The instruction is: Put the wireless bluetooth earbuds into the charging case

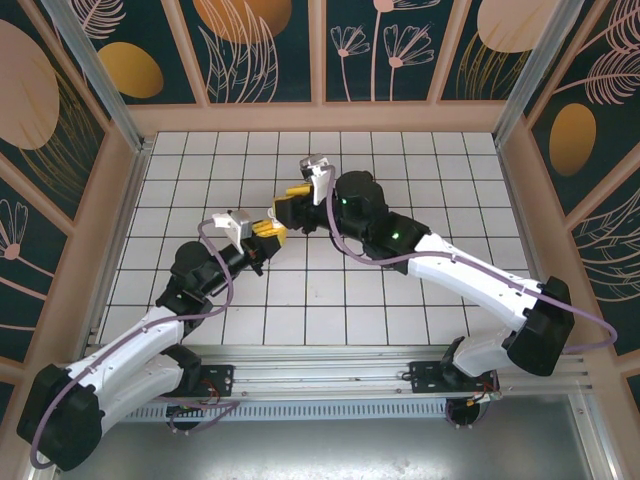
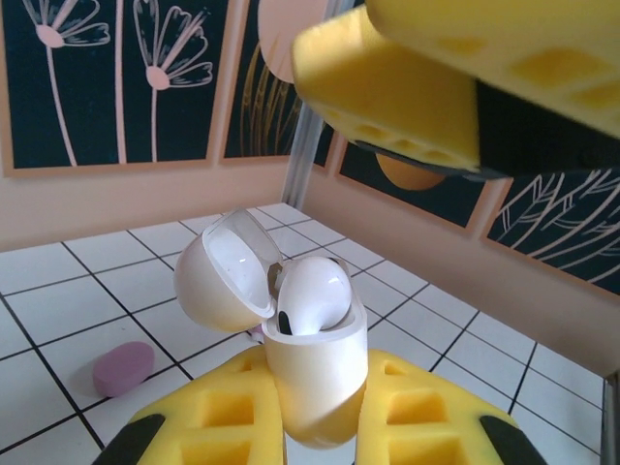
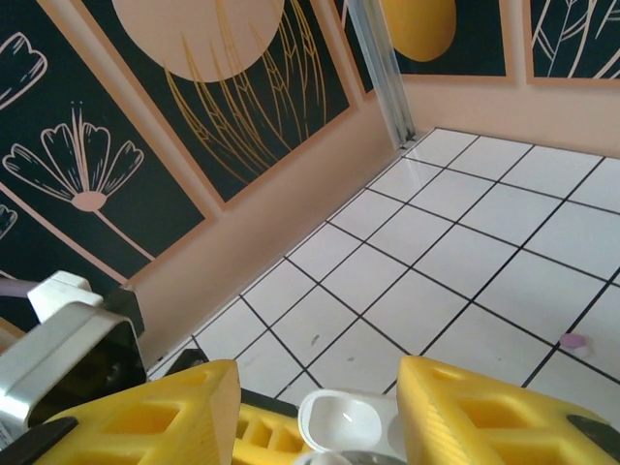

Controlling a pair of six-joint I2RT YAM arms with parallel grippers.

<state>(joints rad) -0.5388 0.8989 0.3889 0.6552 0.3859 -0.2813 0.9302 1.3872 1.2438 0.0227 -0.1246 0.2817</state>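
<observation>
From the top view I see the left gripper (image 1: 264,234) and the right gripper (image 1: 290,206) nose to nose over the white tiled floor (image 1: 400,160). In the left wrist view the left one's yellow fingers (image 2: 203,426) are clamped on the glossy white charging case (image 2: 315,387), lid hinged open. One rounded white earbud (image 2: 315,291) sits in its well but rides high (not fully seated, I judge), so pressing it home and closing the lid are left. In the right wrist view the right gripper's fingers (image 3: 174,407) stand apart, holding nothing, the open lid showing between them.
</observation>
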